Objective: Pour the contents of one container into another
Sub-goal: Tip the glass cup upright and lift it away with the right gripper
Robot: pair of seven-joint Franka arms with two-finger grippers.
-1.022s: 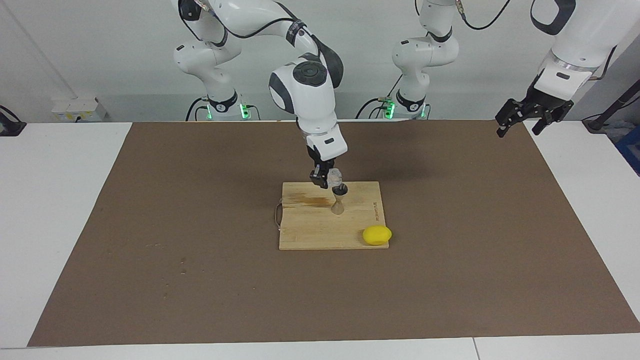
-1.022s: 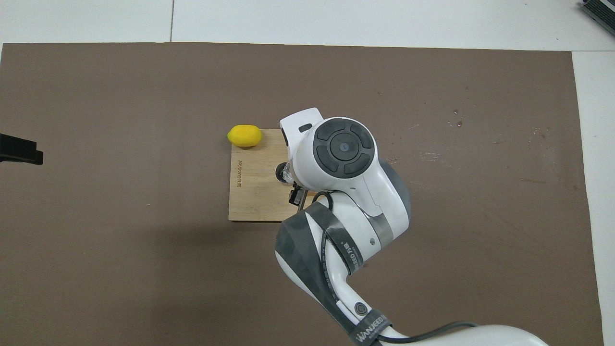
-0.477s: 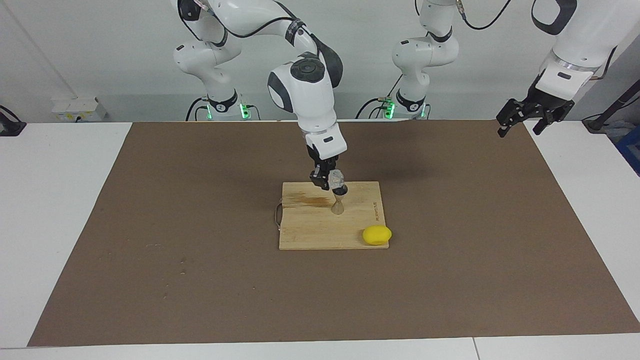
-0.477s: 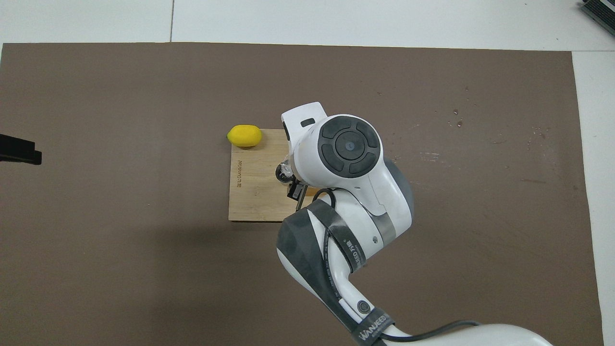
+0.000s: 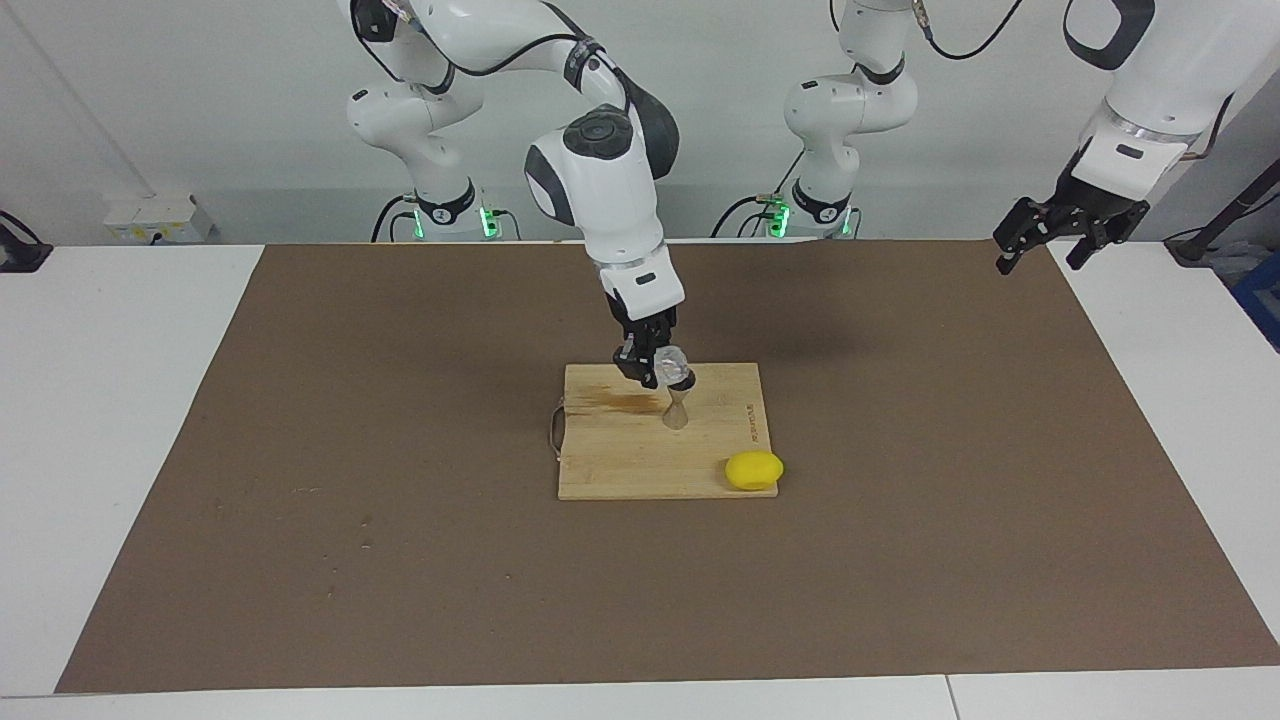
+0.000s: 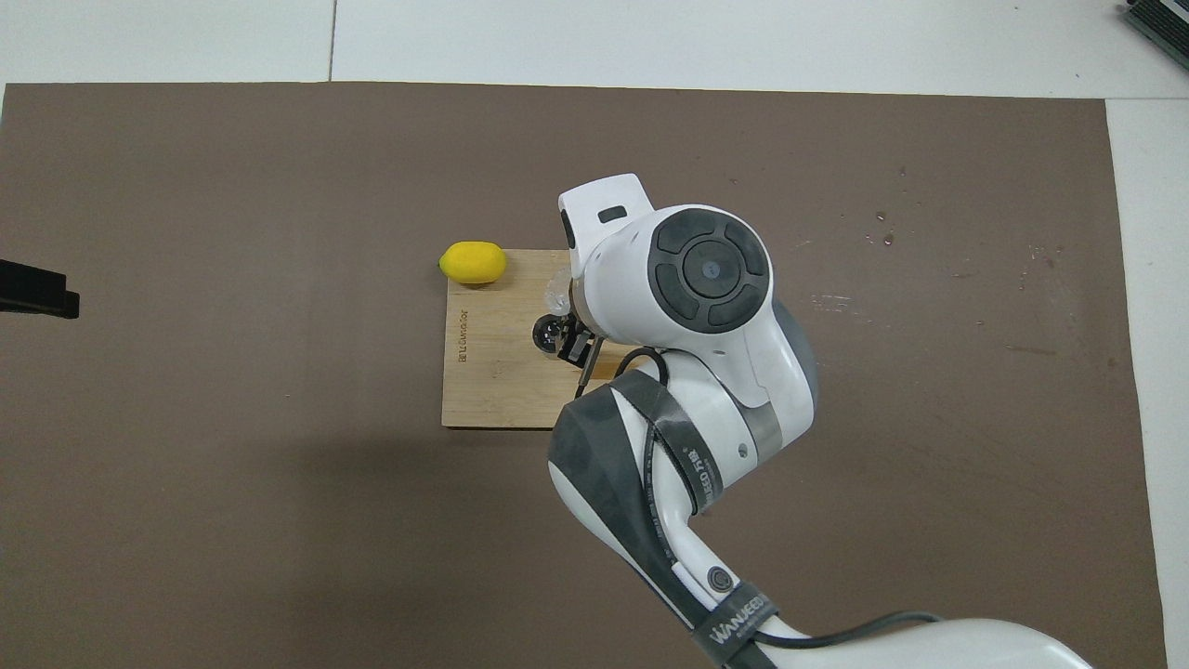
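One camera sits high across the table, facing the robots and looking down at a moderate slant. It stands well back: the whole brown mat [image 5: 400, 480] fills the frame's lower two thirds, with the arm bases along the top edge and the wall above them. The other camera hangs high above the robots' end, looking steeply down and forward. It is nearer, so the mat [image 6: 232, 511] runs off the bottom edge and one arm's upper links loom large at lower right. Both views share the mat and, near frame centre, the wooden cutting board [image 5: 620, 460] [image 6: 492, 372] with the lemon [image 5: 754, 470] [image 6: 474, 262], seen half a turn apart.
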